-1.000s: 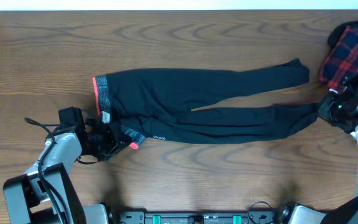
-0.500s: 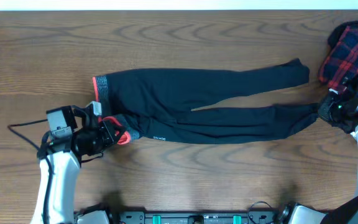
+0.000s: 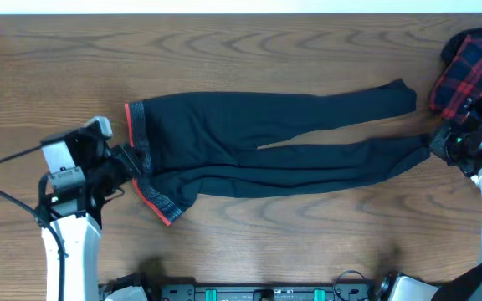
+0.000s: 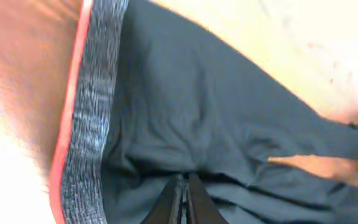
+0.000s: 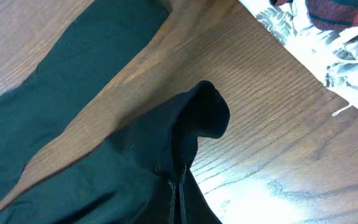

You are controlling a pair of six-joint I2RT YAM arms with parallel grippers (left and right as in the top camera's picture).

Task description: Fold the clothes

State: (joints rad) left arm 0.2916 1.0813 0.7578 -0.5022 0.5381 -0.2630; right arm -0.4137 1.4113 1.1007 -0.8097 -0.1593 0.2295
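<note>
The black trousers [image 3: 266, 138] lie across the table, with the grey-flecked, red-edged waistband [image 3: 135, 125] at the left and both legs running right. My left gripper [image 3: 132, 164] is shut and empty above the waistband. In the left wrist view its fingers [image 4: 184, 190] hover over the fabric beside the waistband [image 4: 89, 124]. My right gripper [image 3: 432, 147] is shut on the hem of the nearer leg. In the right wrist view the fingers [image 5: 179, 190] pinch the hem [image 5: 204, 112], which is lifted into a peak. The farther leg [image 5: 92, 56] lies flat.
A red-and-black plaid garment [image 3: 473, 67] sits at the far right, just behind my right arm. A white floral cloth [image 5: 328, 56] lies beside it. Brown wood table [image 3: 308, 242] shows in front of the trousers.
My left arm has moved left and back, leaving the waistband behind on the table. The nearer waistband corner now trails toward the front. The right gripper has held still on the hem.
</note>
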